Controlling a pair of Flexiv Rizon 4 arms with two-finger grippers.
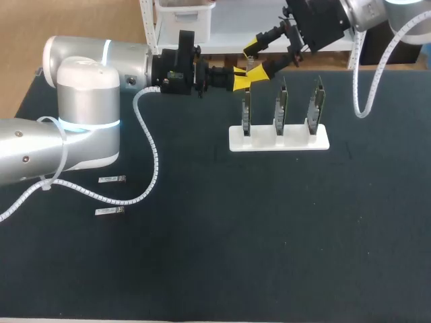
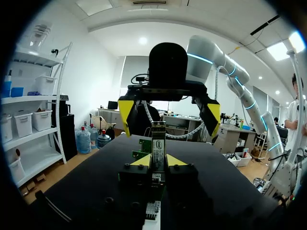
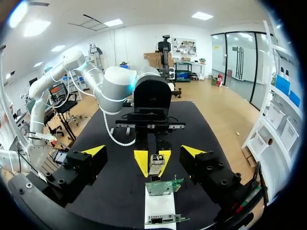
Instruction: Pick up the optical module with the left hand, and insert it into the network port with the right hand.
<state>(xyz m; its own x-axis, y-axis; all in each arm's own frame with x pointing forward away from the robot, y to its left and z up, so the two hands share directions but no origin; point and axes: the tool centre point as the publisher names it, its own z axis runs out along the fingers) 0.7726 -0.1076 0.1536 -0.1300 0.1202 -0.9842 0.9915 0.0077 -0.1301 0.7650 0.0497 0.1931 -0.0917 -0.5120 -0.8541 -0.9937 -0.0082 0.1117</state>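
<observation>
Optical module (image 2: 158,143) sits pinched in the left gripper (image 1: 241,77) near the card rack (image 1: 296,141), the right gripper (image 1: 254,59) spread wide around it: pickup done, handover and insertion ahead.

A robotics lab: left arm (image 1: 87,101) and right arm (image 1: 367,13) over a table (image 1: 269,235) (circuit boards (image 1: 280,106) racked)

The left arm (image 1: 81,128), left of the white rack (image 1: 279,138), is silver-grey with rounded joints, a glowing pale-blue ring and a white spiral-wrapped cable. The right arm (image 1: 367,13), behind the rack, is likewise silver with a white cable. The left gripper (image 1: 242,78) and right gripper (image 1: 255,59) are black, with screw heads and yellow tips.
</observation>
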